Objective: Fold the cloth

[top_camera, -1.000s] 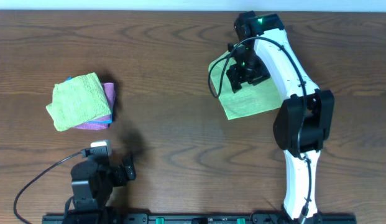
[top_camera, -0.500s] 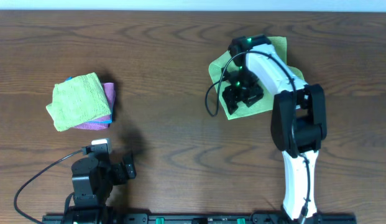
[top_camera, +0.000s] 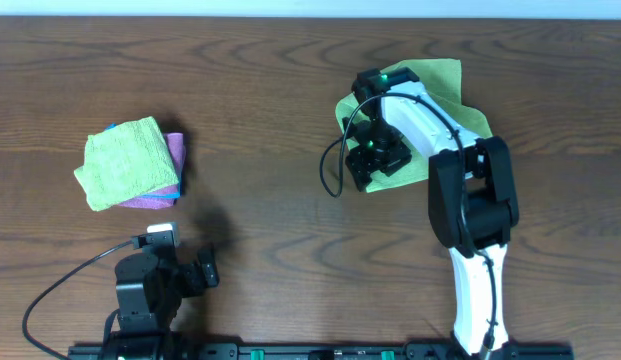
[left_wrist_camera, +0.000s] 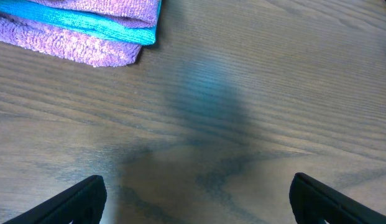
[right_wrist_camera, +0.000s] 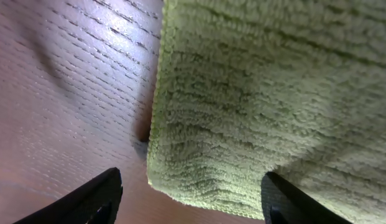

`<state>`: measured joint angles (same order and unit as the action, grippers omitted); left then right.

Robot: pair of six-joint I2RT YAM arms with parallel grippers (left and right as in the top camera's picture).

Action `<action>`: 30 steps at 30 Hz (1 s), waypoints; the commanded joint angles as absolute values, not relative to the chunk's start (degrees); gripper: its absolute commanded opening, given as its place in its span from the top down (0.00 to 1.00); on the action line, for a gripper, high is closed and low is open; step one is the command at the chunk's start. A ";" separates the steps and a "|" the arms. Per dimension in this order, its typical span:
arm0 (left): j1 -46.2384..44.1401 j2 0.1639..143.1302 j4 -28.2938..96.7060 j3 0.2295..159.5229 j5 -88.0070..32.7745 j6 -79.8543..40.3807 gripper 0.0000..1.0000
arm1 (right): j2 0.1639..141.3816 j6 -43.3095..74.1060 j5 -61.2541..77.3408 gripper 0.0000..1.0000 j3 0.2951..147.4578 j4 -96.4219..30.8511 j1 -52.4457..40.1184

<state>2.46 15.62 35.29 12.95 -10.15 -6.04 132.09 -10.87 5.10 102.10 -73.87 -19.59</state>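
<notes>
The lime-green cloth (top_camera: 442,82) lies on the table at the right, partly under my right arm. My right gripper (top_camera: 374,160) is over its near-left corner, pointing down. In the right wrist view that corner of the cloth (right_wrist_camera: 255,93) lies flat on the wood between my two fingers, and a second layer overlaps it at the right. The right gripper (right_wrist_camera: 191,190) is open, and its right finger is touching the cloth. My left gripper (top_camera: 198,272) is at the front left, far from the cloth. In its wrist view the left gripper (left_wrist_camera: 196,190) stands wide open over bare wood.
A folded stack sits at the left: a fluffy yellow-green terry cloth (top_camera: 125,160) on a pink-purple cloth (top_camera: 171,160) with a blue layer between. The left wrist view shows the pink-purple cloth (left_wrist_camera: 74,46) and blue edge (left_wrist_camera: 99,25) ahead. A black cable (top_camera: 335,165) loops beside the right gripper.
My right gripper has moved from above the middle of the cloth toward me and left to its near-left corner, uncovering the far part. The left arm has not moved.
</notes>
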 commanded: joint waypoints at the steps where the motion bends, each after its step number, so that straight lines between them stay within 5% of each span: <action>1: 2.22 15.68 35.03 14.92 -10.59 -6.22 0.05 | 132.35 -10.63 6.24 0.44 99.72 -72.99 -19.90; 7: 2.22 15.68 35.00 14.92 -10.59 -6.22 0.04 | 132.33 -9.02 6.50 0.99 99.18 -72.44 -20.18; 30: 2.22 15.68 32.67 14.92 -9.91 -6.20 0.04 | 132.31 1.30 16.95 0.98 99.24 -72.58 -41.65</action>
<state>2.46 15.66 32.97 12.95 -10.13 -6.07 131.83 -1.28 15.22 99.57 -72.93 -40.47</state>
